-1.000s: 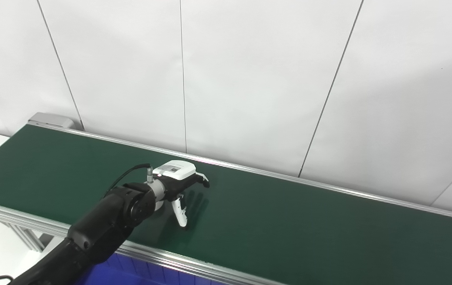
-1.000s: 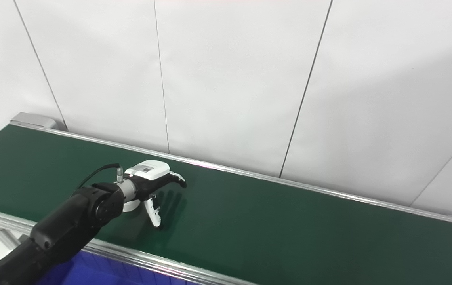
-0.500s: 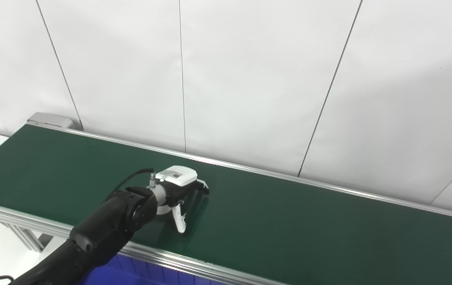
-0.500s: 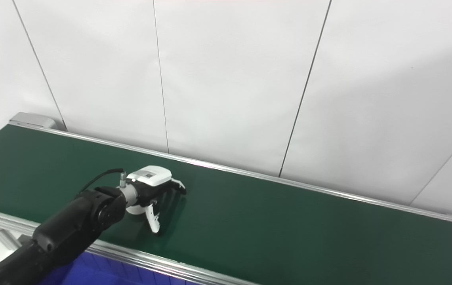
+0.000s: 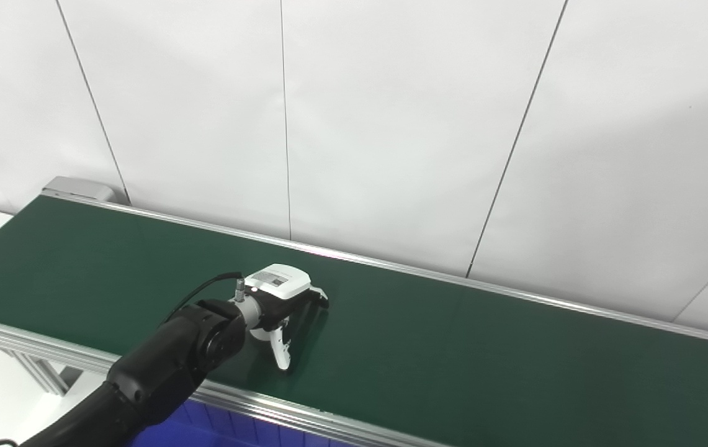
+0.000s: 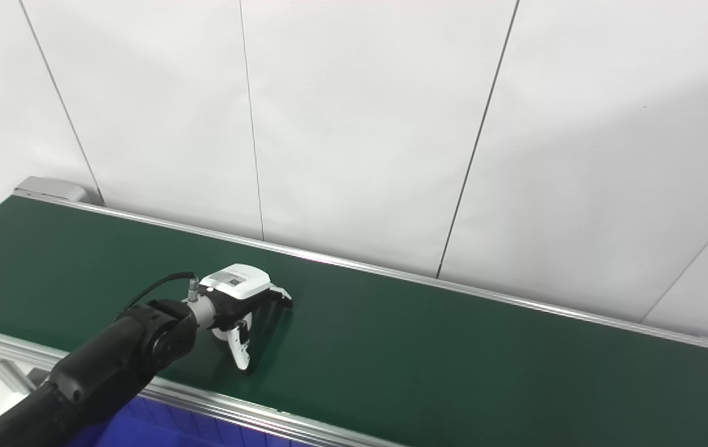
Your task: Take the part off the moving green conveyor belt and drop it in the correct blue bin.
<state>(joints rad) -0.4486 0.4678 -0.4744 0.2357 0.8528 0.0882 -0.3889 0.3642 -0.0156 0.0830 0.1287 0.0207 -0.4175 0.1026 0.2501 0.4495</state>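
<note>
Lowering onto the green belt (image 5: pixel 453 347), left hand (image 5: pixel 279 298) now sits closer to its surface than 1 s ago. A white round part (image 6: pixel 222 334) is tucked under the palm; fingers are still spread open, grasp unconfirmed. Blue bin (image 5: pixel 205 428) waits below the near rail.

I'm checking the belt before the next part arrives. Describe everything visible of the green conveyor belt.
The green conveyor belt is a long, flat, dark green band with a matte, slightly sheened surface, running diagonally from the upper left to the lower right in front of a white panelled wall. Silver metal rails edge both long sides, and a grey end piece sits at its far left end. The left hand is low over it, a white fingertip seeming to touch the surface. A blue bin shows below its near edge.
</note>
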